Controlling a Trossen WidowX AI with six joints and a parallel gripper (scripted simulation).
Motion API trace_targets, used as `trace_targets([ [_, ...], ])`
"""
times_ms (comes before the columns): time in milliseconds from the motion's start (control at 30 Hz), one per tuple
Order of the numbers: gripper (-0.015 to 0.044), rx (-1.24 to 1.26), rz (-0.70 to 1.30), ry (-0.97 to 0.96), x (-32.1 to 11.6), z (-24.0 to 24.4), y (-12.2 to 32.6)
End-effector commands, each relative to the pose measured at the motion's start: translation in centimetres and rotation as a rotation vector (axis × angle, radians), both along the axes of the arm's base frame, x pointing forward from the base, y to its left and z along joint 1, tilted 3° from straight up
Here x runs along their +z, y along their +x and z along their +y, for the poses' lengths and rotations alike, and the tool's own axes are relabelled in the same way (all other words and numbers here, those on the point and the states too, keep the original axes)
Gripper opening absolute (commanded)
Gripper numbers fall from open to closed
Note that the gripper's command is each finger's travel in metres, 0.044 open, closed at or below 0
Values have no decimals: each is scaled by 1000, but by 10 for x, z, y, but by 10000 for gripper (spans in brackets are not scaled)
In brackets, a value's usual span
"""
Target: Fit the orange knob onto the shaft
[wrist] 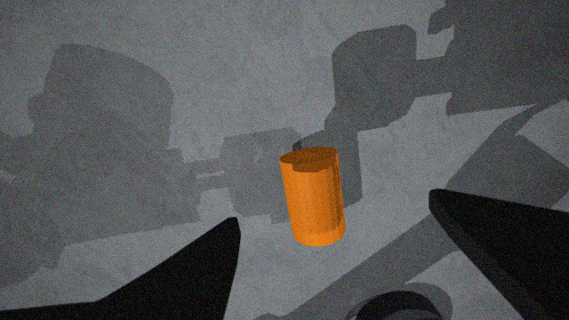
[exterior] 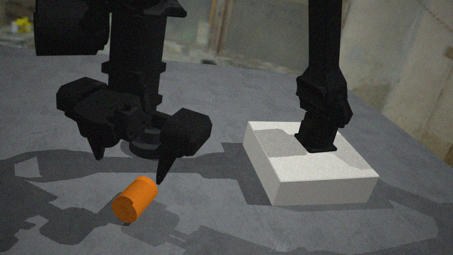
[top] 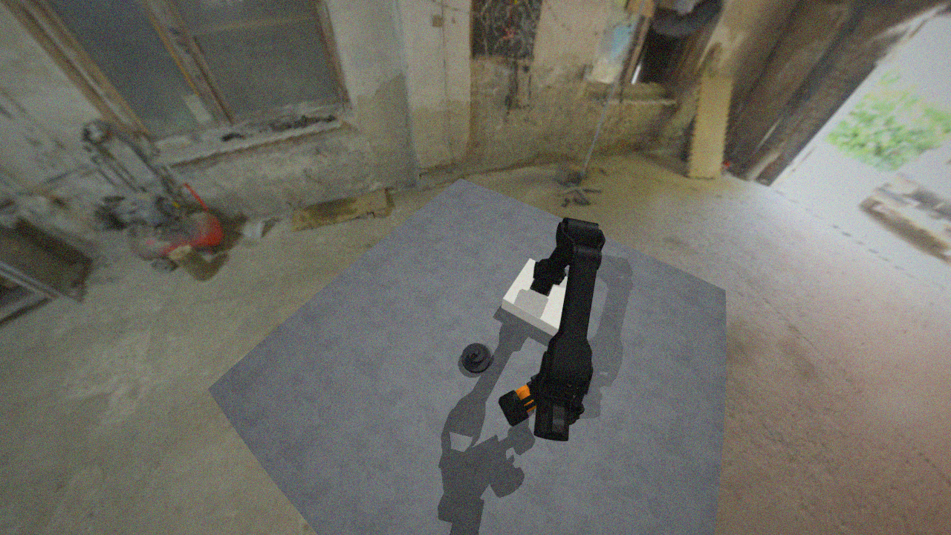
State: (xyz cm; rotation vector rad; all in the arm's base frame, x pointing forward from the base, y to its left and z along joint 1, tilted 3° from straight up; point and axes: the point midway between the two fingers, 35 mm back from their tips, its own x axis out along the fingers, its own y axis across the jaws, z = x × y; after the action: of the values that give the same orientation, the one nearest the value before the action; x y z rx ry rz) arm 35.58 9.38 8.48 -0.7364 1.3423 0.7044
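The orange knob (top: 522, 393) (exterior: 138, 197) (wrist: 315, 202) lies on its side on the grey table. In the top view the arm partly covers it. The hole's flat side cannot be made out. My gripper (exterior: 128, 171) (wrist: 332, 212) is open and empty, pointing down above the table. The knob shows between the spread fingertips in the wrist view, beyond them and below. The dark round pedestal (top: 468, 362) (exterior: 142, 151) (wrist: 397, 302) stands on the table; the exterior view shows it partly behind the gripper, with its shaft hidden, and the wrist view only shows its edge.
The white block (top: 518, 283) (exterior: 320, 191) under the arm's base stands to the right of the pedestal in the exterior view. The arm arches over the grey table (top: 372, 332) (exterior: 202, 91), and its shadows fall around the knob and pedestal.
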Motion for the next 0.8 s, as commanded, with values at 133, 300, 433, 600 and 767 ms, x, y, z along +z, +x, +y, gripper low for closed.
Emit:
trace_targets([
  [133, 440, 11, 11, 5, -23, 2, -1],
  [300, 440, 11, 11, 5, -27, 2, -1],
  [433, 440, 11, 11, 5, -34, 2, 0],
  [600, 440, 11, 11, 5, -42, 2, 1],
  [767, 440, 11, 11, 5, -50, 3, 2],
])
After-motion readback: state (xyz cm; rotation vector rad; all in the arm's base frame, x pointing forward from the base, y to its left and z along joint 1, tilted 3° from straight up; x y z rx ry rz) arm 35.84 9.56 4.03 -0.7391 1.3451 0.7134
